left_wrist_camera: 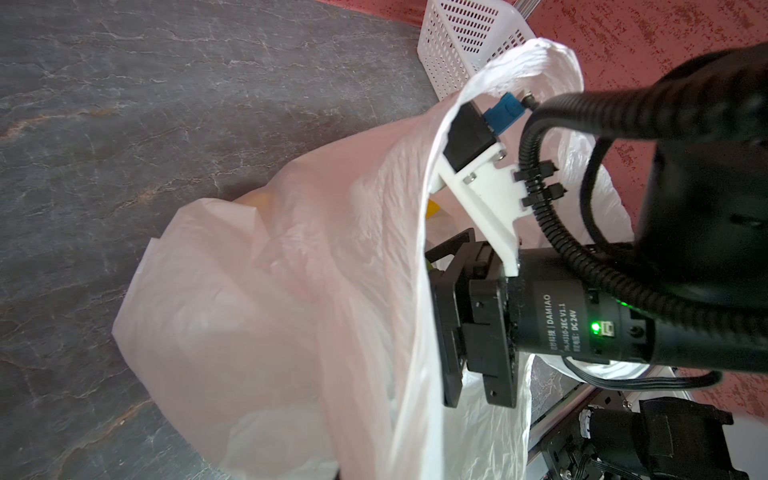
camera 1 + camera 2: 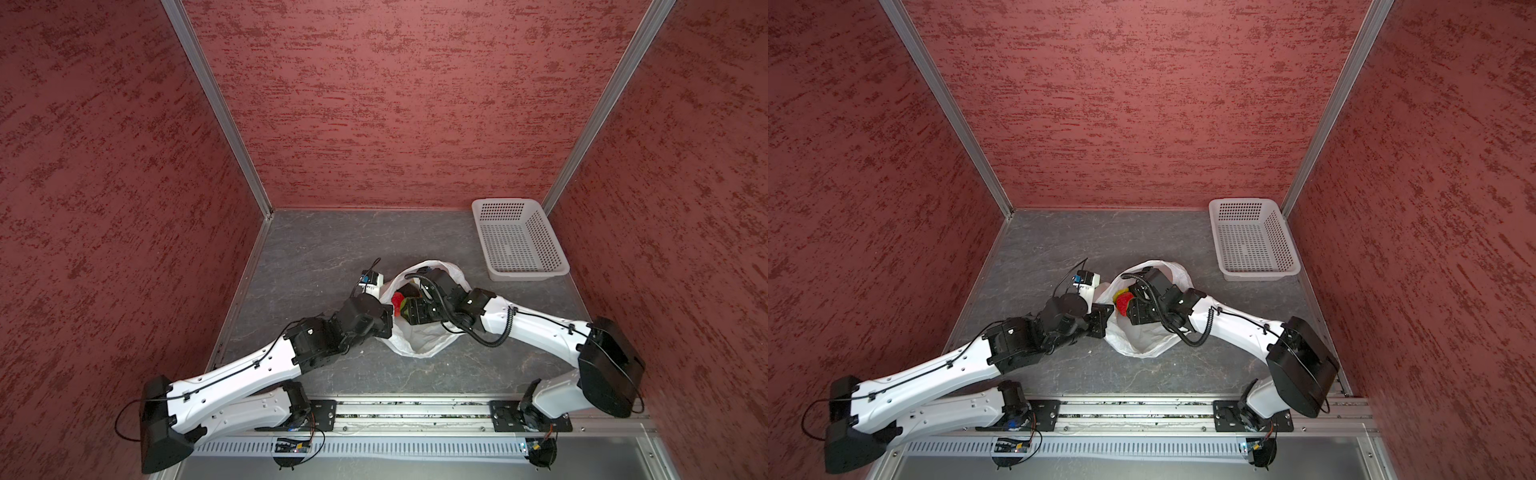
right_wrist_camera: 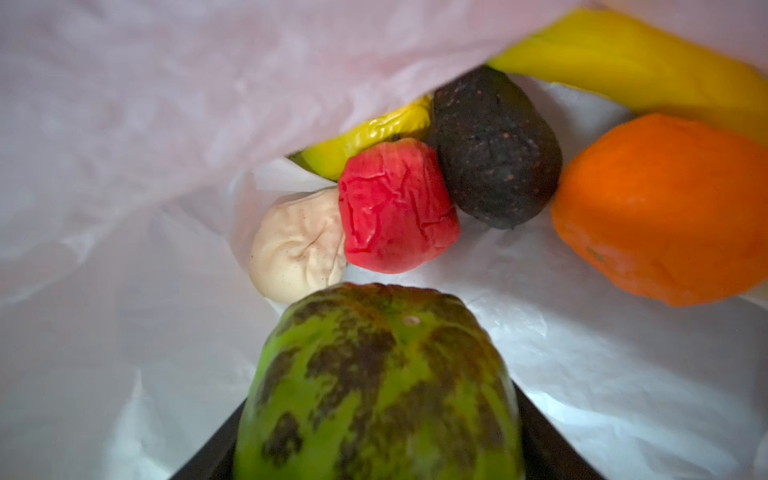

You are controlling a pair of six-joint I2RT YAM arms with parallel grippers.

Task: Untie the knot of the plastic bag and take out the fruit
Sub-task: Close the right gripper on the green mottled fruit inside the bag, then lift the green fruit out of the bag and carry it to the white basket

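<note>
The plastic bag (image 2: 419, 345) (image 2: 1142, 340) lies mid-table with its mouth open; the knot is out of view. My left gripper (image 2: 388, 320) is shut on the bag's left rim and holds the film (image 1: 249, 311) up. My right gripper (image 3: 378, 415) is inside the bag, its black fingers (image 3: 540, 436) closed on either side of a green, dark-blotched fruit (image 3: 374, 365). Beyond it on the bag's floor lie a red apple (image 3: 395, 208), a dark avocado (image 3: 494, 153), an orange (image 3: 665, 208), a banana (image 3: 623, 58), a pale round fruit (image 3: 299, 245) and a yellow-green piece (image 3: 370, 133).
A rigid white perforated basket (image 2: 519, 241) (image 2: 1252, 239) stands at the back right corner, nothing in it. Red walls close in the grey table on three sides. The arms' mounting rail (image 2: 415, 411) runs along the front edge.
</note>
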